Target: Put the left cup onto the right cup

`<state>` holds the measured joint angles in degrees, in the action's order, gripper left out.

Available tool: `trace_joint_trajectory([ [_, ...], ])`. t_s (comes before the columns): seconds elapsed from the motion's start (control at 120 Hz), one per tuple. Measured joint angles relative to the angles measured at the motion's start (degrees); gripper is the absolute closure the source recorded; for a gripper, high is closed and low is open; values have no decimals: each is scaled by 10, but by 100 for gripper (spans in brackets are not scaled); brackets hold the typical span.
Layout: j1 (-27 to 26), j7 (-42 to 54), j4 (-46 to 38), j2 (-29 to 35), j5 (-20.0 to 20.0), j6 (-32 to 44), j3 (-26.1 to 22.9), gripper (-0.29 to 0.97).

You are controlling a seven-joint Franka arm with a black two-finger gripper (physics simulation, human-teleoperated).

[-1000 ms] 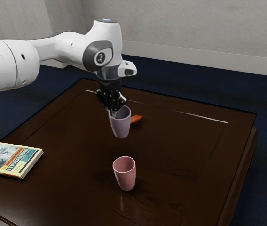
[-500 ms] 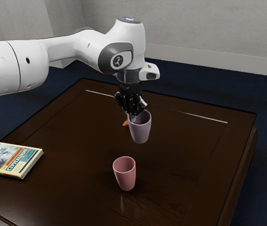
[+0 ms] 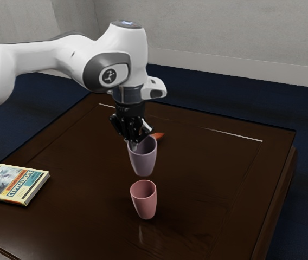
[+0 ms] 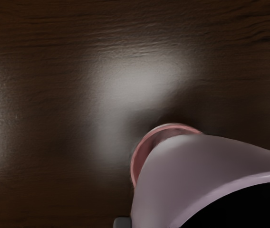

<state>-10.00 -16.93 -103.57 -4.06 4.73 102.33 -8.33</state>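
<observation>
A pale purple cup (image 3: 142,156) hangs upright in the air with my black gripper (image 3: 134,140) shut on its rim. Directly below it, with a small gap, a pink cup (image 3: 143,198) stands upright on the dark wooden table (image 3: 219,179). In the wrist view the purple cup (image 4: 206,180) is large and close under my hand, and the pink cup's rim (image 4: 142,152) peeks out from behind it.
A book (image 3: 12,183) lies near the table's edge at the exterior view's left. A small orange object (image 3: 158,135) sits on the table behind the held cup. Blue carpet surrounds the table.
My arm swung toward the exterior view's right with the purple cup, then came back left and lower. The cup now hangs just above the pink cup.
</observation>
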Motion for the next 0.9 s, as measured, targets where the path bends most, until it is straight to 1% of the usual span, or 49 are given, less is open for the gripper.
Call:
trace_joint_trajectory([
  [0.1,7,-11,-28,20,-17,13,5,79],
  [0.183,11,-19,-37,22,-32,20,12,79],
  [0.283,23,-28,-58,21,-40,36,14,79],
  [0.417,32,-37,-67,14,-45,55,10,79],
  [0.675,10,-51,-69,-2,-46,76,5,79],
  [0.9,17,-59,-78,-12,-48,87,5,79],
])
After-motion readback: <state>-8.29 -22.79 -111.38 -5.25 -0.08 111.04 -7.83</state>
